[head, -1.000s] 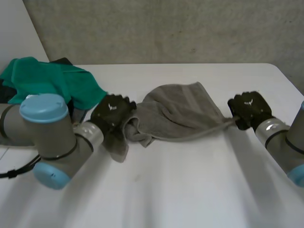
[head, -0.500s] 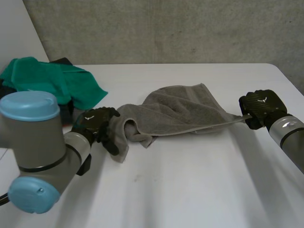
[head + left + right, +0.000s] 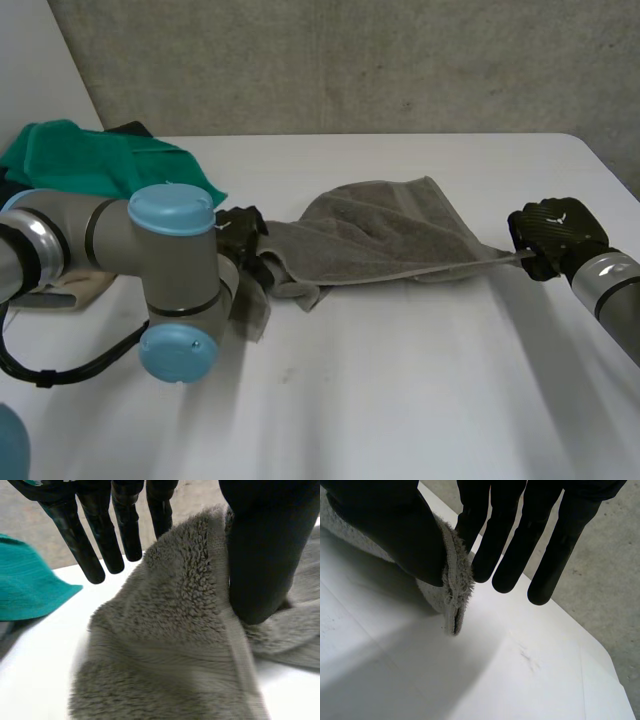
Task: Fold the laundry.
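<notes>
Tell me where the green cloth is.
In the head view the green cloth lies bunched at the far left corner of the table, beyond the left hand, apart from the grey towel.

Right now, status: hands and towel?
Left hand pinches grey towel at bunched end. Right hand pinches opposite corner. Towel rumpled between them. Green cloth lies aside.
</notes>
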You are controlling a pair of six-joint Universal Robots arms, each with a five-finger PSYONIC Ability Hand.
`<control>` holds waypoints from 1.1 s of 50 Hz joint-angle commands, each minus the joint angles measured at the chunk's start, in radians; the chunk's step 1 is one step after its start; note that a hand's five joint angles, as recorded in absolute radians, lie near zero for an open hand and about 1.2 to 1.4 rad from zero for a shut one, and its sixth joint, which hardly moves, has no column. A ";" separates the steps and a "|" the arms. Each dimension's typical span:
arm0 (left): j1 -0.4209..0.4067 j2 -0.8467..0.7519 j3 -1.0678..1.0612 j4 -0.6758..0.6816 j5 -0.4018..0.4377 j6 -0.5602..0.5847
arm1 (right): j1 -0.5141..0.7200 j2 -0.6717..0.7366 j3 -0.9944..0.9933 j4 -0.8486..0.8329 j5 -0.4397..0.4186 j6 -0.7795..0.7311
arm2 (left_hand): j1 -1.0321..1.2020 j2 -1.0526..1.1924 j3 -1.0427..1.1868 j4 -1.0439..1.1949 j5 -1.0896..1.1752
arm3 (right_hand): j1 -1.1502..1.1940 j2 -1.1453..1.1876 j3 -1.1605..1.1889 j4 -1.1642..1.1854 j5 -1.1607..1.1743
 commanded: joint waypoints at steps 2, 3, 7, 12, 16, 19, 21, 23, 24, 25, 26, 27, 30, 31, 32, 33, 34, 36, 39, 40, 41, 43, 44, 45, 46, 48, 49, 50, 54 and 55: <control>0.056 0.006 -0.021 0.005 -0.066 0.079 | -0.028 0.003 -0.012 0.000 -0.016 -0.020 | 0.098 0.111 0.109 0.107 0.108 | 0.276 0.220 0.208 0.199 0.216; 0.059 0.007 -0.026 0.007 -0.065 0.091 | -0.028 0.003 -0.013 0.001 -0.016 -0.023 | 0.098 0.111 0.109 0.107 0.108 | 0.276 0.220 0.208 0.199 0.216; 0.067 0.015 -0.052 0.007 -0.048 0.150 | -0.027 0.003 -0.026 0.008 -0.017 -0.033 | 0.104 0.117 0.115 0.113 0.114 | 0.276 0.220 0.208 0.199 0.216; 0.079 0.044 -0.083 0.018 -0.022 0.202 | -0.020 -0.005 -0.040 0.020 -0.017 -0.037 | 0.268 0.281 0.279 0.277 0.278 | 0.276 0.220 0.208 0.199 0.216; 0.090 0.093 -0.104 0.015 0.009 0.236 | -0.014 -0.019 -0.066 0.049 -0.016 -0.037 | 0.740 0.753 0.751 0.749 0.749 | 0.276 0.220 0.208 0.199 0.216; 0.105 0.170 -0.115 -0.007 0.040 0.262 | -0.014 -0.049 -0.107 0.106 -0.016 -0.040 | 0.873 0.886 0.884 0.882 0.882 | 0.276 0.220 0.208 0.199 0.216; 0.116 0.245 -0.118 -0.051 0.066 0.295 | -0.019 -0.092 -0.151 0.170 -0.014 -0.047 | 0.873 0.886 0.884 0.882 0.882 | 0.276 0.220 0.208 0.199 0.216; 0.130 0.302 -0.117 -0.093 0.086 0.320 | -0.028 -0.129 -0.188 0.222 -0.011 -0.055 | 0.873 0.886 0.884 0.882 0.882 | 0.276 0.220 0.208 0.199 0.216; 0.133 0.334 -0.113 -0.117 0.095 0.335 | -0.034 -0.151 -0.208 0.251 -0.010 -0.061 | 0.873 0.886 0.884 0.882 0.882 | 0.276 0.220 0.208 0.199 0.216; 0.142 0.398 -0.104 -0.172 0.121 0.369 | -0.048 -0.192 -0.249 0.311 -0.011 -0.076 | 0.873 0.886 0.884 0.882 0.882 | 0.276 0.220 0.208 0.199 0.216; 0.147 0.429 -0.098 -0.203 0.135 0.387 | -0.057 -0.216 -0.272 0.342 -0.016 -0.084 | 0.873 0.886 0.884 0.882 0.882 | 0.276 0.220 0.208 0.199 0.216; 0.151 0.460 -0.094 -0.232 0.150 0.407 | -0.066 -0.240 -0.295 0.372 -0.016 -0.092 | 0.873 0.886 0.884 0.882 0.882 | 0.276 0.220 0.208 0.199 0.216; 0.162 0.572 -0.052 -0.340 0.220 0.492 | -0.099 -0.325 -0.388 0.481 -0.020 -0.112 | 0.873 0.886 0.884 0.882 0.882 | 0.276 0.220 0.208 0.199 0.216; 0.165 0.595 -0.040 -0.366 0.236 0.515 | -0.108 -0.341 -0.412 0.506 -0.023 -0.118 | 0.873 0.886 0.884 0.882 0.882 | 0.276 0.220 0.208 0.199 0.216; 0.171 0.637 -0.020 -0.417 0.265 0.553 | -0.114 -0.353 -0.434 0.529 -0.025 -0.122 | 0.873 0.886 0.884 0.882 0.882 | 0.276 0.220 0.208 0.199 0.216; 0.171 0.658 -0.011 -0.441 0.282 0.570 | -0.123 -0.375 -0.473 0.581 -0.031 -0.132 | 0.873 0.886 0.884 0.882 0.882 | 0.276 0.220 0.208 0.199 0.216; 0.171 0.673 -0.002 -0.464 0.294 0.590 | -0.128 -0.382 -0.490 0.607 -0.034 -0.138 | 0.873 0.886 0.884 0.882 0.882 | 0.276 0.220 0.208 0.199 0.216; 0.171 0.704 0.029 -0.525 0.322 0.637 | -0.140 -0.392 -0.536 0.685 -0.052 -0.165 | 0.873 0.886 0.884 0.882 0.882 | 0.276 0.220 0.208 0.199 0.216; 0.175 0.702 0.057 -0.587 0.334 0.690 | -0.151 -0.384 -0.566 0.747 -0.066 -0.207 | 0.873 0.886 0.884 0.882 0.882 | 0.276 0.220 0.208 0.199 0.216; 0.185 0.689 0.069 -0.623 0.337 0.725 | -0.149 -0.369 -0.575 0.777 -0.066 -0.233 | 0.873 0.886 0.884 0.882 0.882 | 0.276 0.220 0.208 0.199 0.216; 0.191 0.675 0.072 -0.640 0.339 0.742 | -0.143 -0.356 -0.579 0.784 -0.066 -0.247 | 0.873 0.886 0.884 0.882 0.882 | 0.276 0.220 0.208 0.199 0.216; 0.202 0.638 0.080 -0.668 0.343 0.771 | -0.122 -0.323 -0.584 0.796 -0.060 -0.273 | 0.873 0.886 0.884 0.882 0.882 | 0.276 0.220 0.208 0.199 0.216; 0.208 0.591 0.083 -0.688 0.343 0.789 | -0.094 -0.283 -0.587 0.805 -0.041 -0.299 | 0.873 0.886 0.884 0.882 0.882 | 0.276 0.220 0.208 0.199 0.216; 0.210 0.566 0.081 -0.694 0.345 0.797 | -0.083 -0.261 -0.589 0.808 -0.028 -0.311 | 0.873 0.886 0.884 0.882 0.882 | 0.276 0.220 0.208 0.199 0.216; 0.211 0.540 0.080 -0.696 0.345 0.803 | -0.073 -0.237 -0.592 0.810 -0.013 -0.319 | 0.873 0.886 0.884 0.882 0.882 | 0.276 0.220 0.208 0.199 0.216; 0.214 0.447 0.090 -0.682 0.348 0.816 | -0.038 -0.157 -0.595 0.808 0.031 -0.331 | 0.873 0.886 0.884 0.882 0.882 | 0.276 0.220 0.208 0.199 0.216; 0.214 0.414 0.100 -0.671 0.349 0.816 | -0.027 -0.130 -0.598 0.805 0.047 -0.330 | 0.873 0.886 0.884 0.882 0.882 | 0.276 0.220 0.208 0.199 0.216; 0.214 0.384 0.110 -0.659 0.346 0.817 | -0.014 -0.102 -0.601 0.801 0.061 -0.328 | 0.873 0.886 0.884 0.882 0.882 | 0.276 0.220 0.208 0.199 0.216; 0.213 0.229 0.221 -0.527 0.342 0.817 | 0.042 0.041 -0.642 0.735 0.134 -0.297 | 0.873 0.886 0.884 0.882 0.882 | 0.276 0.220 0.208 0.199 0.216; 0.211 0.201 0.247 -0.495 0.340 0.820 | 0.050 0.062 -0.659 0.710 0.150 -0.287 | 0.873 0.886 0.884 0.882 0.882 | 0.276 0.220 0.208 0.199 0.216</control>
